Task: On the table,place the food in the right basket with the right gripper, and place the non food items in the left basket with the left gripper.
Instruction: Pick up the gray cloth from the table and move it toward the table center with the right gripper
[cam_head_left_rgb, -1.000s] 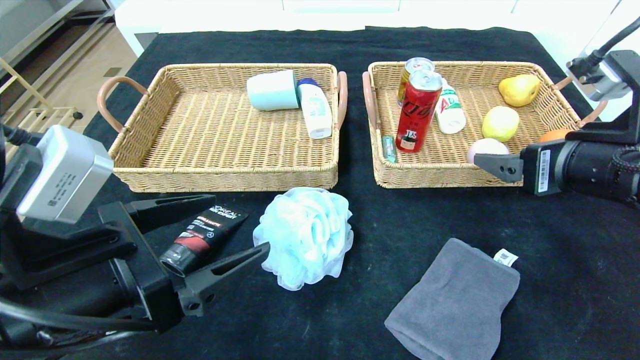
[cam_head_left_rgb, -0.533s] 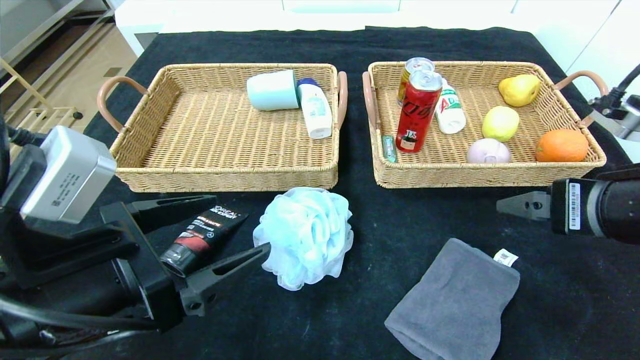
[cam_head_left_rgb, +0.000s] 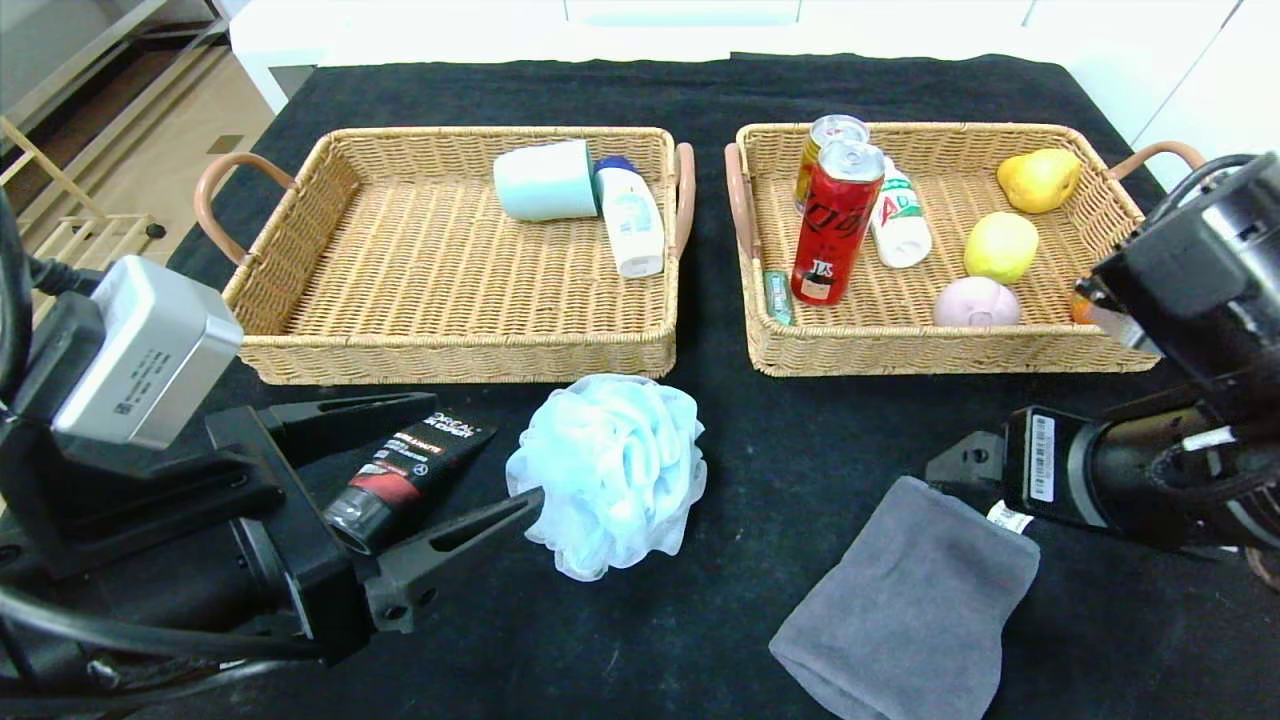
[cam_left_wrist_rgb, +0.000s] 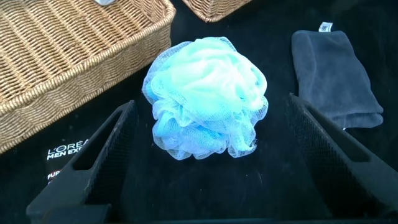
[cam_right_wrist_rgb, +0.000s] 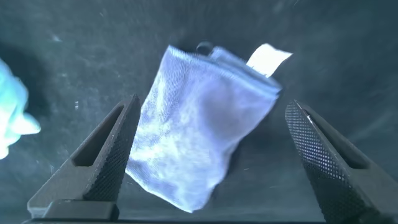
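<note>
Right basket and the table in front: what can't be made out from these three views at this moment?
- Orange in the right basket: head view, mostly hidden behind the right arm.
- Grey cloth: head view, its near edge is cut off by the frame.
- Black tube: head view, cap end hidden behind the open left gripper; left wrist view shows only part of the label.
- Right gripper: open above the cloth; height above it cannot be judged.

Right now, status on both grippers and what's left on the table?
Left gripper open at bath pouf. Right gripper open over grey cloth. Face-wash tube also loose. Nothing blocking.
</note>
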